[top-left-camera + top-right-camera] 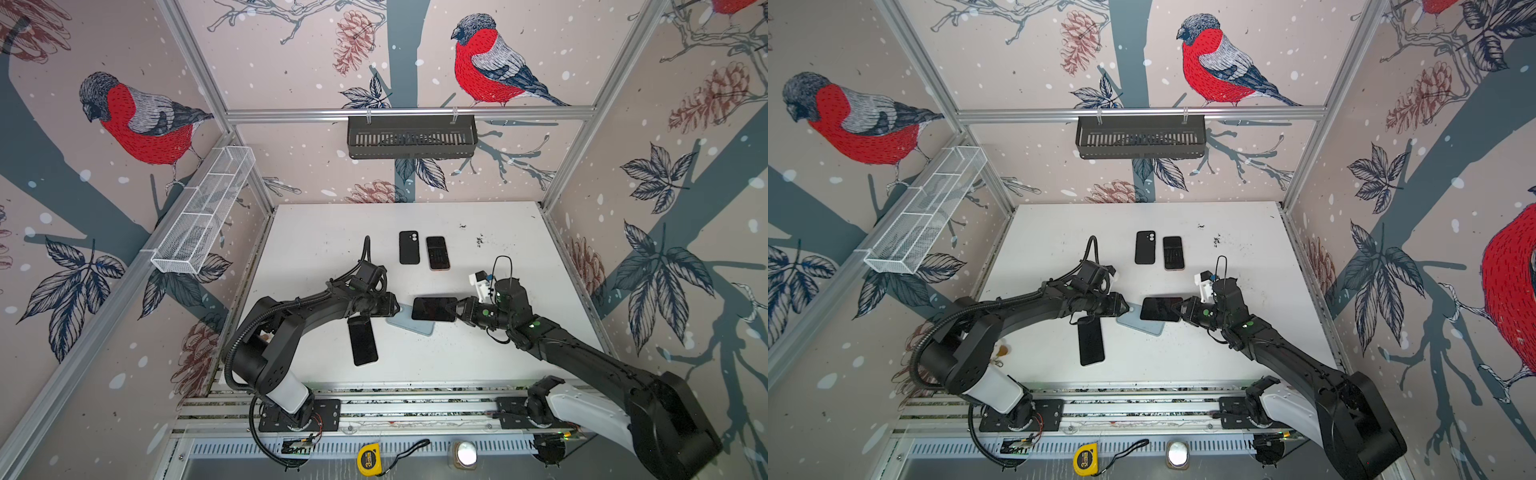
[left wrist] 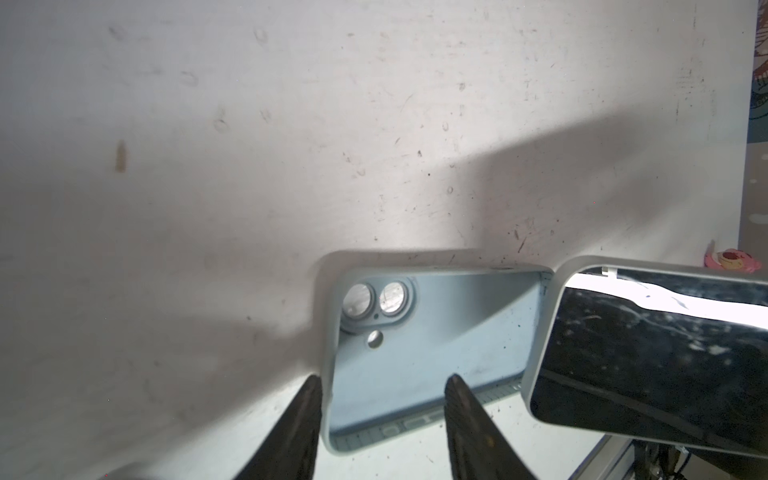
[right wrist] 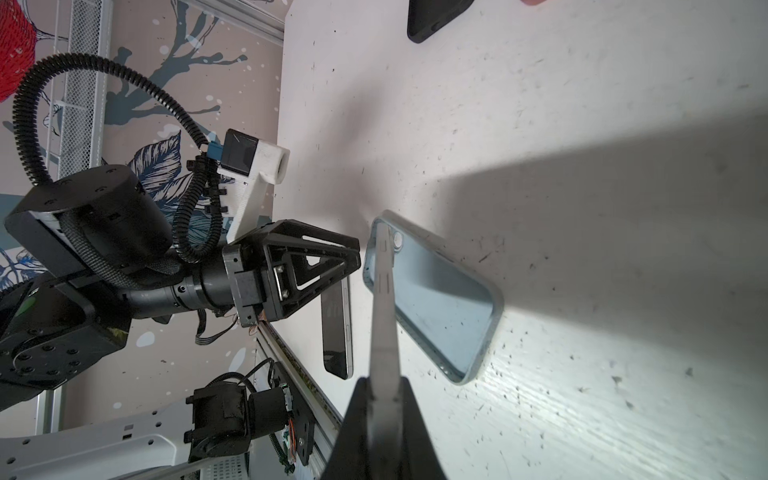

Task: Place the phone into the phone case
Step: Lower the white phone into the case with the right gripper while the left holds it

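On the white counter point(image 1: 332, 224) we see the light-blue phone case point(image 1: 411, 327) lying open side up, near the middle. Our right claw point(image 1: 456, 309) grasps the phone point(image 1: 432, 308), holding it tilted partly over the case. Our left claw point(image 2: 382, 380) stands released, straddling the case's wall.

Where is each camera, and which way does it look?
Top views: overhead, behind the arms, looking down on the table; both arms show.
Left wrist: on the left arm, looking past the open left tool at the blue case.
Right wrist: on the right arm, looking along the phone in the right tool toward the left arm.
Shared: both wrist views show case and phone.
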### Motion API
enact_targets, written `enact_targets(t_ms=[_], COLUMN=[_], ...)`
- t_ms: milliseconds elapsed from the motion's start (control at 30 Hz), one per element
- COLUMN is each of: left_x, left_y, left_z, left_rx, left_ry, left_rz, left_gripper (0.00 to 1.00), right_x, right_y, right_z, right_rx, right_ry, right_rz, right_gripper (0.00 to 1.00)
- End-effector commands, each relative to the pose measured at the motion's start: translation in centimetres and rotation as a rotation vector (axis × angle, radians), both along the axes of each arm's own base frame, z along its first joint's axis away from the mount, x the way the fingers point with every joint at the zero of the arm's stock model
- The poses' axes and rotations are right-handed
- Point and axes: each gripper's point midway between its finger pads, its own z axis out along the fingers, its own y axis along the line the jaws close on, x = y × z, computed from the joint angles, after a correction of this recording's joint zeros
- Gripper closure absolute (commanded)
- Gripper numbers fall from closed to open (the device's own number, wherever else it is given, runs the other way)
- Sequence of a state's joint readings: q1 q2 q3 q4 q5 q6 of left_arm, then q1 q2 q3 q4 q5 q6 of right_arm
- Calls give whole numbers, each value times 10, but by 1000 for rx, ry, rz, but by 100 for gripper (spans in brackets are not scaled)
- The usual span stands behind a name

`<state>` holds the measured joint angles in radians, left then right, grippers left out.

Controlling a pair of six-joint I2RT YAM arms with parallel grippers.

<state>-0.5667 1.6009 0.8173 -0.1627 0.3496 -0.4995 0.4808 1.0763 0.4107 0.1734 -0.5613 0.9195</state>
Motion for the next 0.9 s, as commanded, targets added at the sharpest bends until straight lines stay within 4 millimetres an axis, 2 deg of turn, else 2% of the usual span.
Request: enact_targets(t_ms=[0, 467, 867], left_x=[3, -15, -17], left_y=[-12, -17, -21], left_z=[3, -2, -3], left_rx=[-67, -168, -191], left_ry=[-9, 38, 52], left_rz=[-20, -10, -24], left_gripper=[51, 50, 50], right_x=[7, 3, 1], right_y=[5, 10, 17], right_z=[9, -8, -21], right_rx=[37, 21, 17], right_ry=[-31, 12, 46], right_rz=[-7, 10, 31], right_gripper=[99, 99, 99])
